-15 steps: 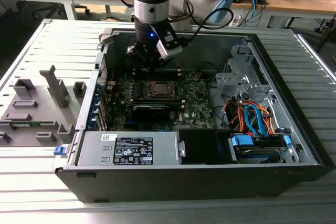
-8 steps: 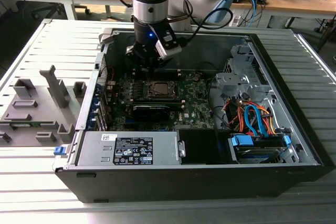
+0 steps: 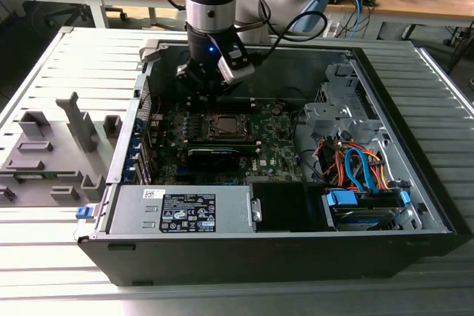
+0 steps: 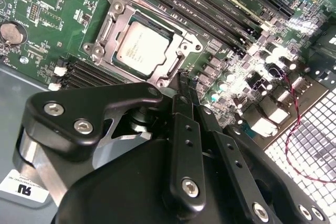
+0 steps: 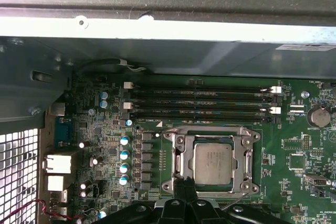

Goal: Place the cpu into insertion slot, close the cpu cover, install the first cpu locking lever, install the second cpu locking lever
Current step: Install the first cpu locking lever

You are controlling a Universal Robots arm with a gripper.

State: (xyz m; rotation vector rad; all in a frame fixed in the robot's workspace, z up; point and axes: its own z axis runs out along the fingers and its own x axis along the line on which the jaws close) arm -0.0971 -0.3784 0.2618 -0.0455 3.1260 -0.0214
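Already the cpu (image 4: 140, 50) sits in the insertion slot (image 4: 175, 62), the cpu cover (image 4: 107, 30) down; the gripper (image 4: 182, 83), pinched together and seemingly empty, is at the cover's edge; levers unclear

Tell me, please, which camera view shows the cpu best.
The first wrist view: it faces the cpu squarely, whole top unobstructed. The second wrist view shows the cpu slanted; the exterior view, as a small distant square.

You have even room light in the exterior view, yet the inside of the computer case (image 3: 296, 257) lies in shadow, with a small blue light (image 3: 212, 51) glowing on the arm. In the second wrist view glare whitens the capacitors (image 4: 275, 59) and the perforated panel (image 4: 310, 145), while the cpu (image 4: 143, 48) shows a soft sheen. In the first wrist view the case rim (image 5: 168, 24) is washed out to white.
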